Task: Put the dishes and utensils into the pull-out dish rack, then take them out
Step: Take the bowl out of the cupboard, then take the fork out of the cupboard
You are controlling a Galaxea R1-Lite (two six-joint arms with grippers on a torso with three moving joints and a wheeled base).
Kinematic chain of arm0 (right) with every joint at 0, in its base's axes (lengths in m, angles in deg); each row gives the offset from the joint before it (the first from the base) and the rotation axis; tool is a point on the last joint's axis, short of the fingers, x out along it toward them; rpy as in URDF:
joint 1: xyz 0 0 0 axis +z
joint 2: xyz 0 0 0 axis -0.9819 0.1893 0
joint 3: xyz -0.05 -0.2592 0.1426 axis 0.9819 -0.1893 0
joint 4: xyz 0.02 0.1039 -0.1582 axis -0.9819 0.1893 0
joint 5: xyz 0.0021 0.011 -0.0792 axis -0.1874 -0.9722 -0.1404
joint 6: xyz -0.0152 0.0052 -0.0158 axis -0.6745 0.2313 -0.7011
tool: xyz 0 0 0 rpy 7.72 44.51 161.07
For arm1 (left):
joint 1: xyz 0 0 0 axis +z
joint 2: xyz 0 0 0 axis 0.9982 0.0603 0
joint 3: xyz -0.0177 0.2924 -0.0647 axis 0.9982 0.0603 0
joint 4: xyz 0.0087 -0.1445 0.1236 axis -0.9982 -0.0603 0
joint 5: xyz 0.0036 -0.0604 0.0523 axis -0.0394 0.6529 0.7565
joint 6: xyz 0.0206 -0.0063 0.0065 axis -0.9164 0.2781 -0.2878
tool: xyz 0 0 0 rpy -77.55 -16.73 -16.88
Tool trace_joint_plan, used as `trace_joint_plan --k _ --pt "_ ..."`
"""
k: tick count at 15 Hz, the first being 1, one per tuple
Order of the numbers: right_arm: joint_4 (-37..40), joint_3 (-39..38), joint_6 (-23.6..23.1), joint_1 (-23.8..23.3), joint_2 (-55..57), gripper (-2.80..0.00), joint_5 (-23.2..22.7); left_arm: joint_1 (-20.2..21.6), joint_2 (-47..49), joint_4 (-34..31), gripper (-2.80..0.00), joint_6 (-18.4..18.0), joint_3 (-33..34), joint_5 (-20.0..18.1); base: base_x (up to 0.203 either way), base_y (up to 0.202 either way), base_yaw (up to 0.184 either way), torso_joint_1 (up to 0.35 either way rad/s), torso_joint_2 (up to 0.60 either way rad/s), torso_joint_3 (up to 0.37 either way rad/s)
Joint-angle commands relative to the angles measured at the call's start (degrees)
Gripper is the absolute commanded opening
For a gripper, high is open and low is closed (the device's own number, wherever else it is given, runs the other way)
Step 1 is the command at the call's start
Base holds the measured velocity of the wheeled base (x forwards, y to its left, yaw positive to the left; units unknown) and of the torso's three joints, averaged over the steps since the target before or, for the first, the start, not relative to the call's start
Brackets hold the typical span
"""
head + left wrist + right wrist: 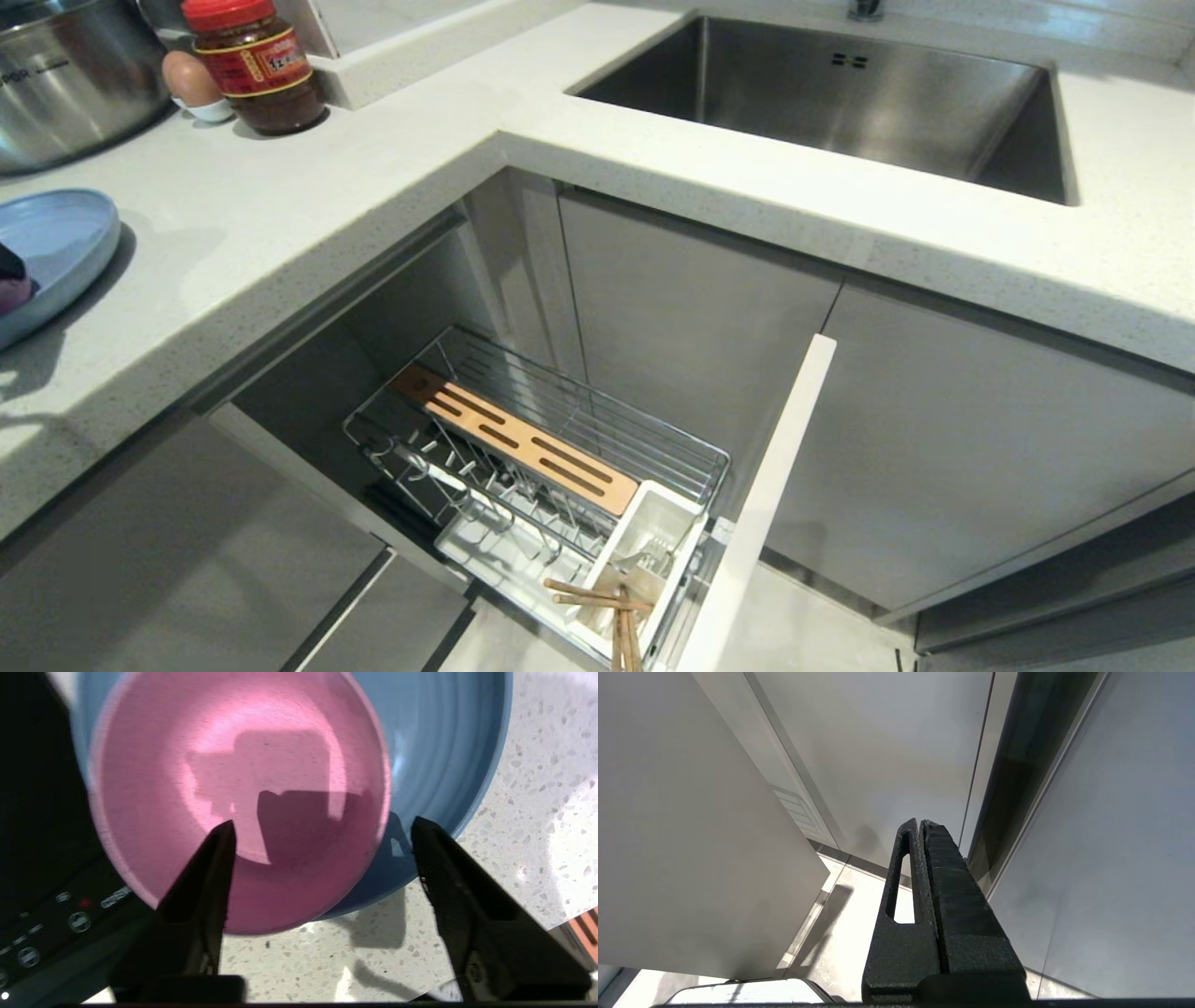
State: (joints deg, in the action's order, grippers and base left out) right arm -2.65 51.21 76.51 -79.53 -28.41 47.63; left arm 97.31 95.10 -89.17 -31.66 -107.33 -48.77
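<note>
A matte pink bowl (233,788) sits in the light-blue plate (444,742) on the speckled counter. My left gripper (322,822) hangs open over them: one finger is above the bowl's inside, the other beyond its rim over the plate's edge, gripping nothing. In the head view the plate (56,243) lies at the far left with a sliver of the bowl (14,294). The pull-out dish rack (597,420) stands open below the counter. Wooden chopsticks (597,597) and a silver fork (644,560) rest in its white cup (667,523). My right gripper (919,821) is shut, parked low by the cabinet fronts.
A steel pot (65,84), an egg (191,79) and a red-lidded jar (257,65) stand at the counter's back left. The steel sink (840,93) is at the back right. The rack's white front panel (775,485) juts out. A black hob panel (46,928) borders the plate.
</note>
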Motion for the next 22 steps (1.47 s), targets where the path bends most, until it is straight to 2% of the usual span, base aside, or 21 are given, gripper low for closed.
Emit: trace_joint_plan --k 1,7,8,10,13,15,20,22 --pt "0.0 0.0 0.0 0.0 -0.2 -2.8 0.0 -0.1 -3.2 2.8 0.0 0.7 0.4 0.4 0.0 0.0 0.0 0.0 0.0 0.0" --pt "0.0 0.0 0.0 0.0 -0.2 -2.8 0.0 -1.7 -11.6 29.5 0.0 11.6 6.1 1.9 0.0 0.0 0.0 0.0 0.0 0.0" --pt "0.0 0.0 0.0 0.0 -0.2 -2.8 0.0 -2.8 -13.1 34.0 -2.8 12.9 7.9 2.0 0.0 0.0 0.0 0.0 0.0 0.0" --pt "0.0 0.0 0.0 0.0 -0.2 -2.8 0.0 -7.1 -15.4 40.0 -2.8 15.2 10.4 2.4 0.0 0.0 0.0 0.0 0.0 0.0" --pt "0.0 0.0 0.0 0.0 -0.2 -2.8 0.0 -15.5 -17.2 42.7 -2.8 19.8 11.7 5.4 0.0 0.0 0.0 0.0 0.0 0.0" --pt "0.0 0.0 0.0 0.0 -0.2 -2.8 0.0 -20.9 -17.5 42.8 -2.8 21.6 12.4 6.2 0.0 0.0 0.0 0.0 0.0 0.0" --pt "0.0 0.0 0.0 0.0 -0.2 -2.8 0.0 -29.0 -15.1 42.1 -2.8 23.4 14.6 6.8 0.0 0.0 0.0 0.0 0.0 0.0" --pt "0.0 0.0 0.0 0.0 -0.2 -2.8 0.0 -33.8 -14.4 39.9 -2.8 23.8 15.5 6.8 0.0 0.0 0.0 0.0 0.0 0.0"
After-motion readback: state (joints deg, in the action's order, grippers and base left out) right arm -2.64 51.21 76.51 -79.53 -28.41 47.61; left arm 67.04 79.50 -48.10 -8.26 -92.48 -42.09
